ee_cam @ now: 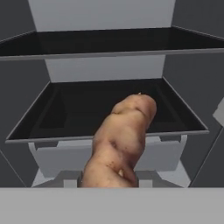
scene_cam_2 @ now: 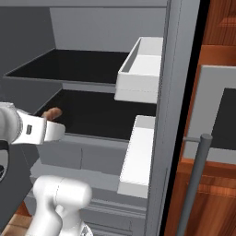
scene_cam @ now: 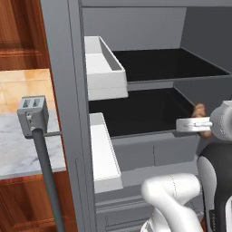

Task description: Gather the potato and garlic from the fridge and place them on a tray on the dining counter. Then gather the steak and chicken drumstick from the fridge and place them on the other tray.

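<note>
The fridge [scene_cam: 74, 90] stands open in front of me, its two black shelves [scene_cam: 149, 111] bare. A pinkish-brown, lumpy potato [ee_cam: 120, 140] fills the middle of the hand view and rises from between the fingers, hiding them. My gripper [scene_cam: 202, 121] is shut on this potato [scene_cam: 199, 110] just in front of the lower shelf's front edge, at the right side of the opening. In the right base view the gripper [scene_cam_2: 48, 121] sits at the left, with the potato's end [scene_cam_2: 51, 113] poking up above the white hand.
White door bins [scene_cam: 102, 68] [scene_cam_2: 140, 76] hang on the open doors either side. Grey drawers [scene_cam: 149, 152] lie below the lower shelf. A dark bar handle [scene_cam: 45, 172] [scene_cam_2: 196, 184] stands on each door. A marble counter top [scene_cam: 18, 145] shows behind the left door.
</note>
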